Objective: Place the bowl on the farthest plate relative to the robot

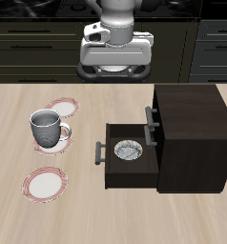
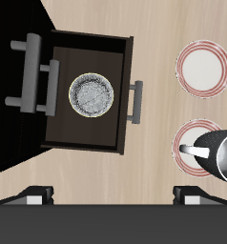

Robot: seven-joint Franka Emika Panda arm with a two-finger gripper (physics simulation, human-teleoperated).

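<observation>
The bowl (image 1: 128, 151), small and whitish-grey with dark speckles inside, sits in the open drawer (image 1: 113, 173) of a dark cabinet; it also shows in the wrist view (image 2: 91, 95). The farthest plate (image 1: 46, 183), white with a pinkish-red rim, lies bare near the table's front edge and shows in the wrist view (image 2: 201, 67) too. My gripper (image 1: 115, 74) hangs high above the back of the table, far from the bowl. It is open and empty, and its fingertips (image 2: 34, 195) stand wide apart.
A grey-white mug (image 1: 46, 129) stands on the middle plate (image 1: 54, 148). A third plate (image 1: 63, 107) lies farther back. The dark cabinet (image 1: 187, 133) stands beside the drawer, and the drawer handle (image 1: 99, 152) juts toward the plates.
</observation>
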